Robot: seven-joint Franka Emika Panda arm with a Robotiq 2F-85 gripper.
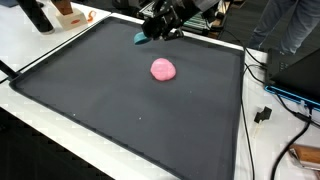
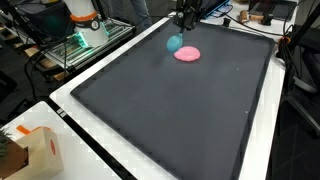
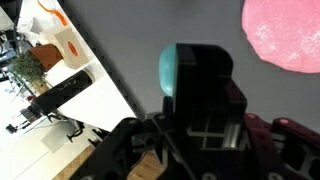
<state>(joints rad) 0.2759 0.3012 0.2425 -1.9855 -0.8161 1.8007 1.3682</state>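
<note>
The teal ball [image 3: 168, 68] sits right at the tip of the claw [image 1: 150, 33], near the far edge of the black mat [image 1: 120, 110]. A finger half hides it, but the claw is closed on it. The pink lump [image 1: 163, 69] lies just beside it on the mat, which covers the white desk [image 1: 40, 45].

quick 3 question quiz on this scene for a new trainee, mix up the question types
1. Multiple choice: what colour is the small object nearest the gripper? A) teal B) yellow C) white
2. True or false: the pink lump lies on the black mat, apart from the gripper.
3. Fill in: the mat is spread on a ____ table.

Key: 1 A. 2 true. 3 white.
</note>
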